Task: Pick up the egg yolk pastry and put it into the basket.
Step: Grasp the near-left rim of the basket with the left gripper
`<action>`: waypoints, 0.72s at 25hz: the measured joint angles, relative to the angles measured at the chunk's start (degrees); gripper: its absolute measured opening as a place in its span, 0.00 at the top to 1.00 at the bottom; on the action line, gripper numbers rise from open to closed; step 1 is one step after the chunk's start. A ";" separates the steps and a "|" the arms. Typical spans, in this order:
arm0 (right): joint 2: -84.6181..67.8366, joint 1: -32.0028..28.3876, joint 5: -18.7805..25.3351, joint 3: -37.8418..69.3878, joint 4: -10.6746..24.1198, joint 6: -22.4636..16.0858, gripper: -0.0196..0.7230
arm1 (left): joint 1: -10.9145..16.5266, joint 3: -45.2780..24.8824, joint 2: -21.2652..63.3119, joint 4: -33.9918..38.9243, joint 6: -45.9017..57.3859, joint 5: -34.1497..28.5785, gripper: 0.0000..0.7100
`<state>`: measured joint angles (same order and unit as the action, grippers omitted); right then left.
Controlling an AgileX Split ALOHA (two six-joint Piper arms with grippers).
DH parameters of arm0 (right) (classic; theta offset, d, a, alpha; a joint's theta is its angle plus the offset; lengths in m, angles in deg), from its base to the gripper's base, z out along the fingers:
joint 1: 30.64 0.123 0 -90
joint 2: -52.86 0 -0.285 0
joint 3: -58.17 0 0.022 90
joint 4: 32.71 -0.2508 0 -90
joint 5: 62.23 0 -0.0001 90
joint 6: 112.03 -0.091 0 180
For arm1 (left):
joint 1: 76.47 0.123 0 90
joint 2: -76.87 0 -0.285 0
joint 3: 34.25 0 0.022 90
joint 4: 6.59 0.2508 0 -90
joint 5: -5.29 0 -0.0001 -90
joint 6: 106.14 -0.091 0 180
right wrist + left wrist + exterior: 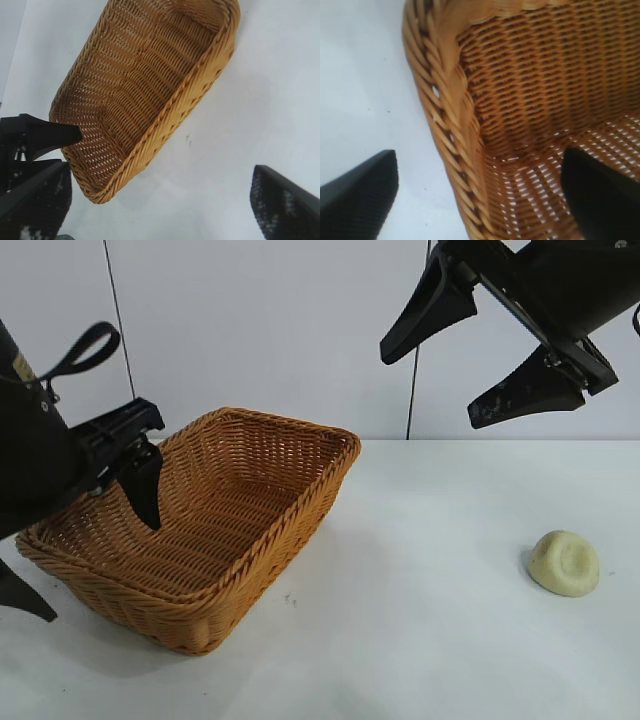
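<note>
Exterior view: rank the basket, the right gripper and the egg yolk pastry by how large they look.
1. basket, largest.
2. right gripper, open, raised above the table; it may be nearer the camera, so its rank is only apparent.
3. egg yolk pastry, smallest.

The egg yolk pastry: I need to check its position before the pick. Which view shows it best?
The exterior view: the egg yolk pastry sits whole on the table, apart from the basket, below the open right gripper. Neither wrist view shows it; both show only the basket.
</note>
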<state>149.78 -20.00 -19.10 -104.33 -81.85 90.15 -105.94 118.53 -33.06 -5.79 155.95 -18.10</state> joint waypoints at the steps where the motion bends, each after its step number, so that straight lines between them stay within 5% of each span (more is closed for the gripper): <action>1: 0.00 0.00 0.09 0.00 0.06 0.00 0.04 | 0.00 0.00 -0.22 0.00 0.00 0.14 0.10; 4: 0.00 0.00 0.22 0.00 0.37 0.00 0.04 | 0.00 0.00 -0.27 0.00 0.00 0.57 0.14; 7: 0.00 0.00 0.28 0.00 0.42 0.00 0.04 | 0.63 0.00 -0.27 -0.05 0.00 0.51 0.28; 14: 0.00 0.00 0.32 0.00 0.42 0.00 0.04 | 3.76 0.00 -0.27 -0.49 0.50 -3.66 0.82; 18: 0.00 0.00 0.32 0.00 0.42 0.00 0.04 | 4.39 0.11 -0.22 -0.80 -0.01 -3.35 0.88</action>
<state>149.78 -20.00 -18.78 -104.33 -81.43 90.15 -101.55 118.64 -33.28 -6.59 155.94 -21.44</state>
